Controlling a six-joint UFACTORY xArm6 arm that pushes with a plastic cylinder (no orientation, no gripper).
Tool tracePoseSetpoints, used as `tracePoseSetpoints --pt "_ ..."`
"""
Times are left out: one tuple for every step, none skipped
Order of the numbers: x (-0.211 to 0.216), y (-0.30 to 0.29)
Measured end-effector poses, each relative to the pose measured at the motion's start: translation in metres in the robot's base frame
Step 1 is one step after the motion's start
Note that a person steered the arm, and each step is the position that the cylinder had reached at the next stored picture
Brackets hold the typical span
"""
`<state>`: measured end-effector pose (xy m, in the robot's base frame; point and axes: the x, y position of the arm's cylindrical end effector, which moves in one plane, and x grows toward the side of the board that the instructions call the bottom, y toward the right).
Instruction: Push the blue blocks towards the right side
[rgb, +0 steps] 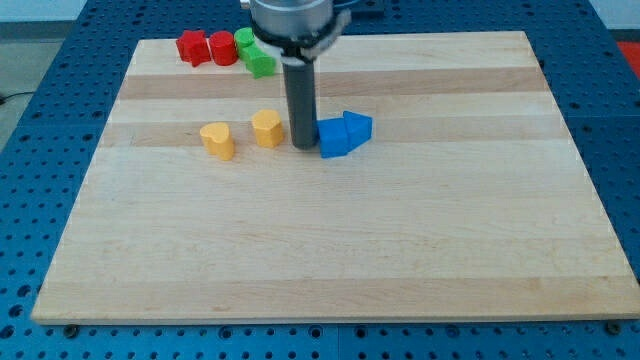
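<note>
Camera view shows my tip (303, 146) down on the desk (330, 250), touching the left side of the blue cube (333, 140), with the blue triangular block (358, 126) just beyond it. Both sit near the desk's middle, upper half. No fingers exist on this rod; two yellow blocks (241, 135) lie to the tip's left.

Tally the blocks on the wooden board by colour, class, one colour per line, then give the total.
Red blocks: 2
Green blocks: 2
Yellow blocks: 2
Blue blocks: 2
Total: 8
My tip sits just left of the blue pair.
</note>
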<state>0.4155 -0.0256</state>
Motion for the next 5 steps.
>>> tracePoseSetpoints --pt "-0.004 0.014" --pt "-0.025 0.036" --pt "-0.025 0.079" --pt "-0.057 0.072" --pt "-0.118 0.071"
